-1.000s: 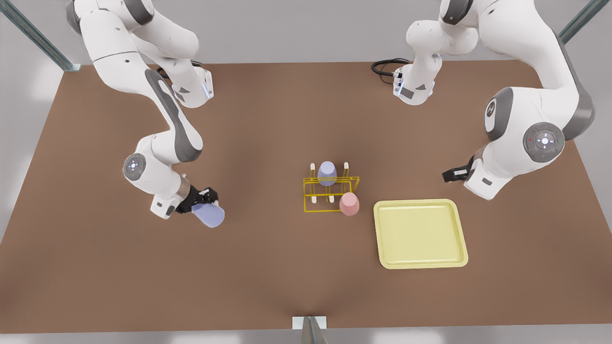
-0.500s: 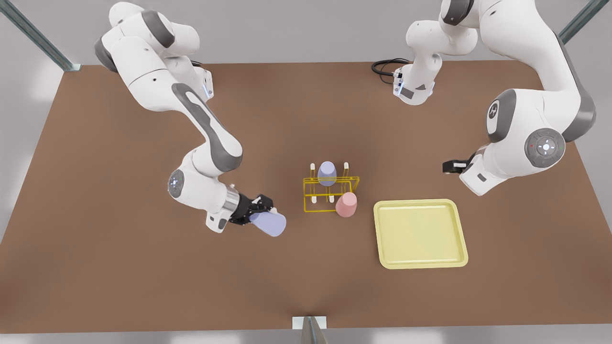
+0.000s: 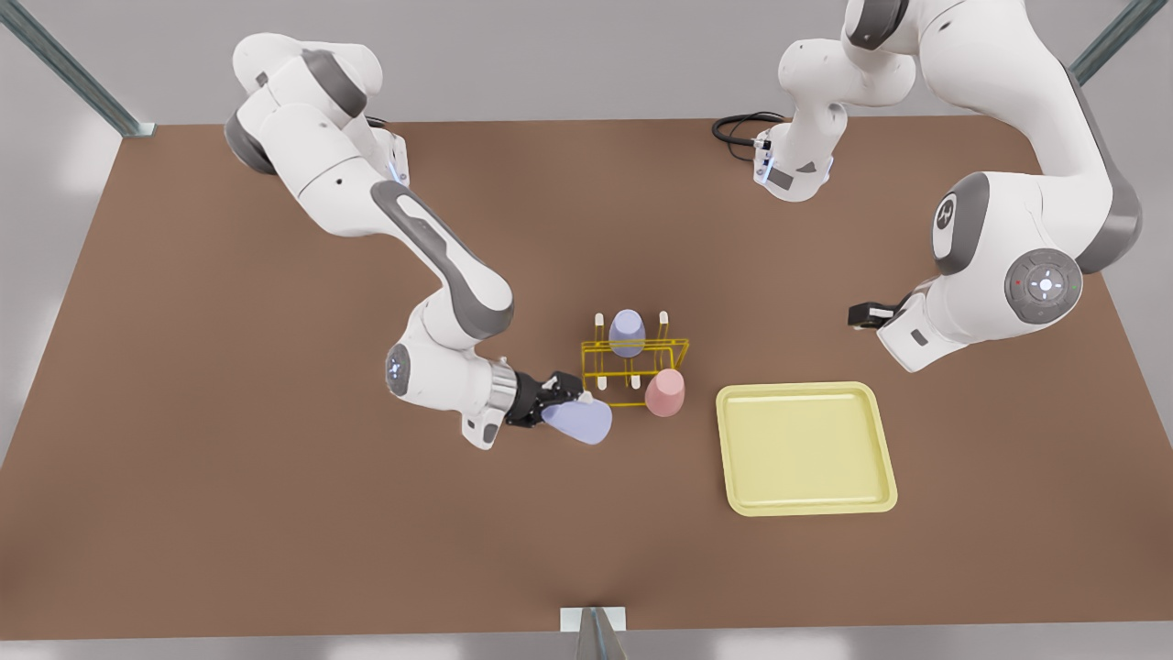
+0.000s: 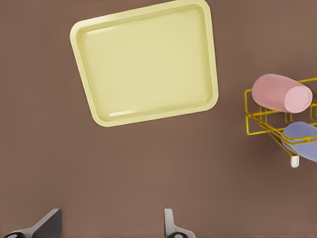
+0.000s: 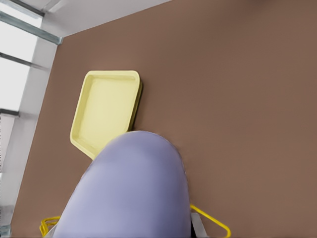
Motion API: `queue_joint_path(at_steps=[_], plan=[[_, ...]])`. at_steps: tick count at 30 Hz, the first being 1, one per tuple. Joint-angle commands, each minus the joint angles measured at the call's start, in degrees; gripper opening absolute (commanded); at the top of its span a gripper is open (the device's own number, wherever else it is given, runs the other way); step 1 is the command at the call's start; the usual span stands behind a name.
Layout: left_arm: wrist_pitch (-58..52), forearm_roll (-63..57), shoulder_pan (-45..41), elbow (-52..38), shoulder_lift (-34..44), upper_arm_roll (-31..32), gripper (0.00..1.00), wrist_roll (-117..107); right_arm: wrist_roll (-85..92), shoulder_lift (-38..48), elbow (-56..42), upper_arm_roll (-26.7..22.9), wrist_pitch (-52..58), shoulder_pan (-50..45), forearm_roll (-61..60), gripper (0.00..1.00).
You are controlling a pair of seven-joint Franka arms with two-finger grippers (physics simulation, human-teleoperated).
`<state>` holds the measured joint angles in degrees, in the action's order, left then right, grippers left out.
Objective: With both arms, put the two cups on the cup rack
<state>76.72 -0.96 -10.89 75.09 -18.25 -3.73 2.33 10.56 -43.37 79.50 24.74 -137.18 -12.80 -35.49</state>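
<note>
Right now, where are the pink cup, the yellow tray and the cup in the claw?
pink cup (image 3: 665, 392), front view, its side.
tray (image 3: 805, 448), front view, bare floor.
held cup (image 3: 578, 421), front view, its side, in right claw.

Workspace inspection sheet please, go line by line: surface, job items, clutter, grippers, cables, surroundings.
Surface: brown table, bare apart from the items below.
Job's things: yellow cup rack holds a lavender cup and a pink cup; second lavender cup is carried, tilted, at the rack's edge.
Clutter: pale yellow tray, nothing in it.
Grippers: right gripper shut on the second lavender cup; left gripper open, waiting above the table near the tray.
Cables: black cable coiled at the far edge.
Surroundings: grey wall, metal frame struts.
</note>
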Motion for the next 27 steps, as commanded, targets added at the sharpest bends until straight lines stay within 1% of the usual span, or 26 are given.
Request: queue_joint_path(at_steps=[1,12,18,27], plan=[[0.00,-0.09,-0.01,-0.03,0.14,0.04,1.00,4.26,-0.72,-0.13,-0.14,-0.04,0.07,-0.47,-0.37,0.81],[-0.44,0.00,-0.01,-0.03,0.32,0.04,1.00,4.26,0.16,-0.05,0.74,0.04,0.25,-1.35,-0.37,0.81],[-1.58,0.00,0.08,-0.03,0.23,-0.14,1.00,4.26,0.34,1.19,1.71,-0.04,5.26,-1.00,-0.20,0.81],[-3.95,-0.09,0.08,-0.12,-0.04,-0.23,1.00,4.26,2.01,1.45,3.47,-0.13,7.46,-1.53,0.42,0.81]])
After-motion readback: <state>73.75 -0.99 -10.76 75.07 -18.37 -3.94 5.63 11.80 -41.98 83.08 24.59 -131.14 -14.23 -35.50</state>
